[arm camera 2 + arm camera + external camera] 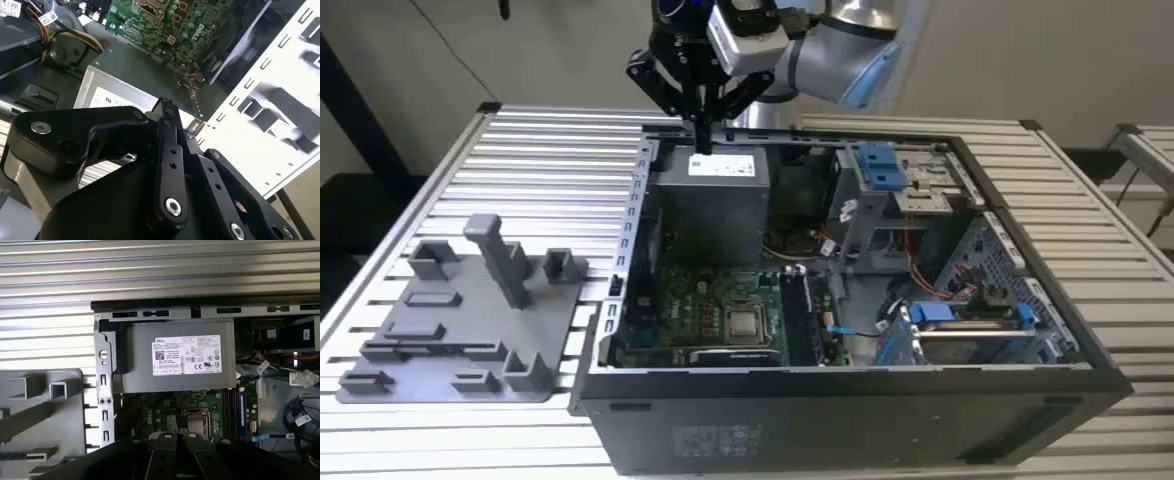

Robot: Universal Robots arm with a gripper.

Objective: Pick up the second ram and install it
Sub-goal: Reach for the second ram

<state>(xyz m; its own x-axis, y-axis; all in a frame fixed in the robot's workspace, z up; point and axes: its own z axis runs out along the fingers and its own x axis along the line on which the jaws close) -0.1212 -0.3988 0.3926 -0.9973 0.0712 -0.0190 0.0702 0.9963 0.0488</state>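
Empty gripper (pixel 703 116), above labelled power supply (pixel 707 205)

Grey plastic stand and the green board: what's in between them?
The computer case's metal side wall stands between the grey plastic stand and the green motherboard. The exterior view shows this.

I see the black metal pincer (pixel 166 108) with its fingers drawn together, poised just above a grey sheet-metal box with a white label (pixel 132 70). Beyond its tips lies a green circuit board (pixel 155 25).
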